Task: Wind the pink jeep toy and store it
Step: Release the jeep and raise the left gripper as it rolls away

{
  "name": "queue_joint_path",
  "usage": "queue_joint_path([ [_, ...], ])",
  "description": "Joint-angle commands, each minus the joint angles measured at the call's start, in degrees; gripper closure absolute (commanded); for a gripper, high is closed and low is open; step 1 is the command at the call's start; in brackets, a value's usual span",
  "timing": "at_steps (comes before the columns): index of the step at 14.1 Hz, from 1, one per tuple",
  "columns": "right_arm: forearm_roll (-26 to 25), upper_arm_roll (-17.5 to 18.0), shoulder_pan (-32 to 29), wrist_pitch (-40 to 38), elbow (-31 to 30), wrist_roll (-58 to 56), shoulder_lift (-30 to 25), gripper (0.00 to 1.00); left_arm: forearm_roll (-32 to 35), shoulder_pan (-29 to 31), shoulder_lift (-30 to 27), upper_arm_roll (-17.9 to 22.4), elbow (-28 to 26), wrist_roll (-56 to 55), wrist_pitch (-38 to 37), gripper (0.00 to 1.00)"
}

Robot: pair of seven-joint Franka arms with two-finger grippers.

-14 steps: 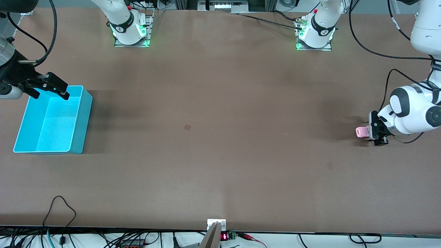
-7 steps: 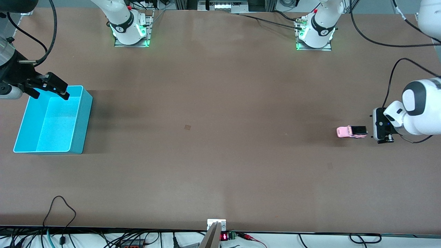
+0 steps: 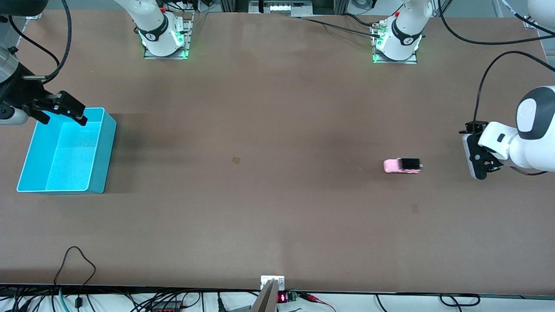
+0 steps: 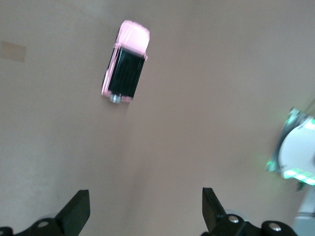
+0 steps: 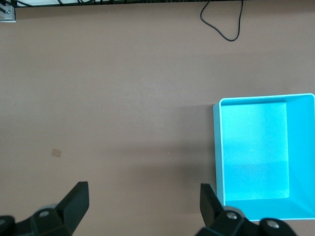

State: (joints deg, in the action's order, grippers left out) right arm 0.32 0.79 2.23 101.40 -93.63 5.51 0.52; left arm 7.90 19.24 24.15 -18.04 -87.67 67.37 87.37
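Observation:
The pink jeep toy (image 3: pixel 402 166), pale pink with a black roof, stands alone on the brown table toward the left arm's end; it also shows in the left wrist view (image 4: pixel 125 63). My left gripper (image 3: pixel 473 151) is open and empty, up in the air apart from the jeep, toward the table's end. My right gripper (image 3: pixel 60 111) is open and empty over the edge of the turquoise bin (image 3: pixel 99 149) at the right arm's end. The bin is empty in the right wrist view (image 5: pixel 251 147).
A small tan patch (image 3: pixel 236 160) lies on the table's middle. Both arm bases (image 3: pixel 164 41) stand along the table's edge farthest from the front camera. Cables (image 3: pixel 73 260) lie at the edge nearest it.
My left gripper let go of the jeep and lifted away toward the table's end. The jeep rolled across the table toward the right arm's end. The right arm has not moved.

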Motion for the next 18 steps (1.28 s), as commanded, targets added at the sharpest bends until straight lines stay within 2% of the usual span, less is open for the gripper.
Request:
queue_joint_path([
  [1,-0.4,0.3,-0.5,-0.1,1.0,-0.6,0.4,0.0,0.5,-4.0,-0.5,0.0,6.4,-12.5,-7.4,0.0],
  [3,-0.4,0.3,-0.5,-0.1,1.0,-0.5,0.4,0.0,0.3,-6.0,-1.5,-0.7,9.5,-21.5,-11.8,0.0],
  [6,-0.4,0.3,-0.5,-0.1,1.0,-0.5,0.4,0.0,-1.0,-11.0,-6.8,1.1,8.0,-37.4,-11.5,0.0],
  [8,-0.4,0.3,-0.5,-0.1,1.0,-0.5,0.4,0.0,-1.4,-15.7,-11.1,6.5,5.5,-49.3,-8.0,0.0],
  [10,-0.4,0.3,-0.5,-0.1,1.0,-0.5,0.4,0.0,-5.1,-18.7,-17.4,12.0,-0.9,-57.6,-1.1,0.0],
  [12,-0.4,0.3,-0.5,-0.1,1.0,-0.5,0.4,0.0,-5.7,-21.0,-21.0,15.5,-4.2,-60.0,2.8,0.0],
  [16,-0.4,0.3,-0.5,-0.1,1.0,-0.5,0.4,0.0,-6.8,-25.6,-24.5,21.5,-7.2,-63.2,9.7,0.0],
  [18,-0.4,0.3,-0.5,-0.1,1.0,-0.5,0.5,0.0,-6.8,-25.7,-24.9,22.3,-8.7,-63.9,9.7,0.0],
])
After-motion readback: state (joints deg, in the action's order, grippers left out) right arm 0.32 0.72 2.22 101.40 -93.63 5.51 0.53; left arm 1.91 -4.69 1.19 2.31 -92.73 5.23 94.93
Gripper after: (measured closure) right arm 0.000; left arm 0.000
